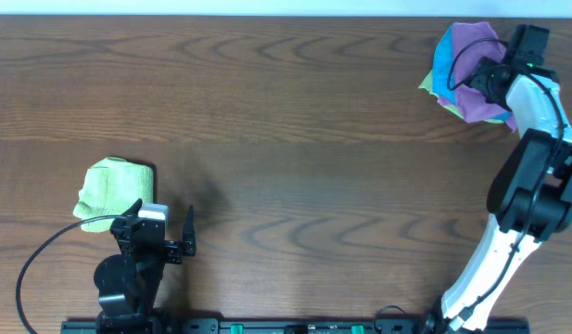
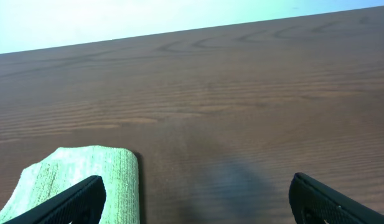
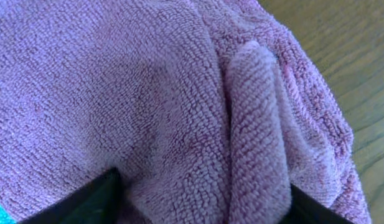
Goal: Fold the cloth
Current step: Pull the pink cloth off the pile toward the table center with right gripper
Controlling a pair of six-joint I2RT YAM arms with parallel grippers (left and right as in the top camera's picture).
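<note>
Two dark fingers of right gripper astride a ridge of magenta cloth

Table layout, opposite corners
Far-right corner: cloth bunched on second cloth; front-left, near edge: folded cloth.

One table carries three cloths that can be told apart: one purple cloth and one blue cloth at the far right, and one green cloth at the near left. A yellow-green edge under the far pile may be a fourth; that cannot be told. Two arms, the left arm and the right arm, bear one pincer each: the left pincer and the right pincer.
</note>
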